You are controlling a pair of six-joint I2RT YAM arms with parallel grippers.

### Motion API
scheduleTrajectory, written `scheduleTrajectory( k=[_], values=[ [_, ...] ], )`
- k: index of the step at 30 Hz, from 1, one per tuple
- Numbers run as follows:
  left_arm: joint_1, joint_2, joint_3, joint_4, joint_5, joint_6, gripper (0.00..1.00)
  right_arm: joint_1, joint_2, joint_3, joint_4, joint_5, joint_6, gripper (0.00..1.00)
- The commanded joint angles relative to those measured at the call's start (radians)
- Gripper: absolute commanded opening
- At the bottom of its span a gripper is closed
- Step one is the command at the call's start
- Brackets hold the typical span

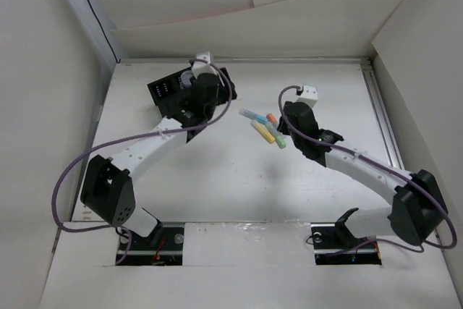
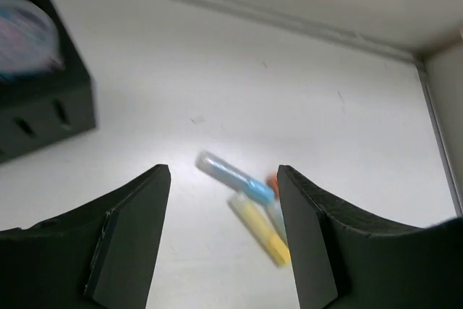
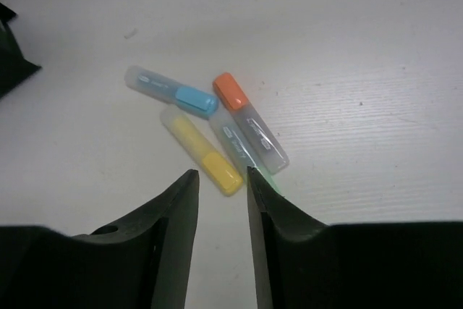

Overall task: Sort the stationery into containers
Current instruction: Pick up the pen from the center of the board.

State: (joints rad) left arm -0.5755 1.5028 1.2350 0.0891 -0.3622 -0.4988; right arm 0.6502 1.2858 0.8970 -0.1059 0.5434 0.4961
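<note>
Markers [image 3: 201, 151] lie just beyond the right gripper's [image 3: 221, 177] narrowly parted, empty fingers [image 3: 173, 211].

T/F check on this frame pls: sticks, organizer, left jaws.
1. The blue stick, yellow stick, green stick and orange stick all lie on the table. True.
2. The left gripper holds the blue stick in its jaws. False: the jaws stand open with nothing between them.
3. The orange stick sits inside the organizer. False: it lies on the table beside the green stick.
4. A round blue-patterned item sits in the organizer. True, though blurred.
</note>
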Motion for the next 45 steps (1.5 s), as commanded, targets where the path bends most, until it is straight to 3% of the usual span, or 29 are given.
scheduleTrajectory(
  k=[1, 2, 6, 14, 32, 45],
  values=[
    [-0.053, -0.015, -0.121, 0.081, 0.097, -0.066, 0.57, -0.021, 0.069, -0.010, -0.014, -0.091, 0.016, 0.40],
    [-0.053, -0.015, -0.185, 0.128, 0.133, -0.075, 0.56, -0.030, 0.102, -0.010, -0.024, -0.091, 0.007, 0.52],
    [-0.053, -0.070, -0.328, 0.213, 0.250, -0.099, 0.55, -0.049, 0.139, -0.020, -0.034, -0.100, 0.016, 0.66],
    [-0.053, -0.115, -0.451, 0.279, 0.344, -0.121, 0.52, -0.122, 0.208, -0.078, -0.023, -0.193, 0.038, 0.63],
    [-0.053, -0.093, -0.433, 0.287, 0.367, -0.121, 0.52, -0.146, 0.345, -0.006, -0.005, -0.318, -0.016, 0.62],
    [-0.053, -0.093, -0.433, 0.287, 0.356, -0.121, 0.52, -0.116, 0.377, 0.003, 0.015, -0.280, -0.016, 0.44]
  ],
)
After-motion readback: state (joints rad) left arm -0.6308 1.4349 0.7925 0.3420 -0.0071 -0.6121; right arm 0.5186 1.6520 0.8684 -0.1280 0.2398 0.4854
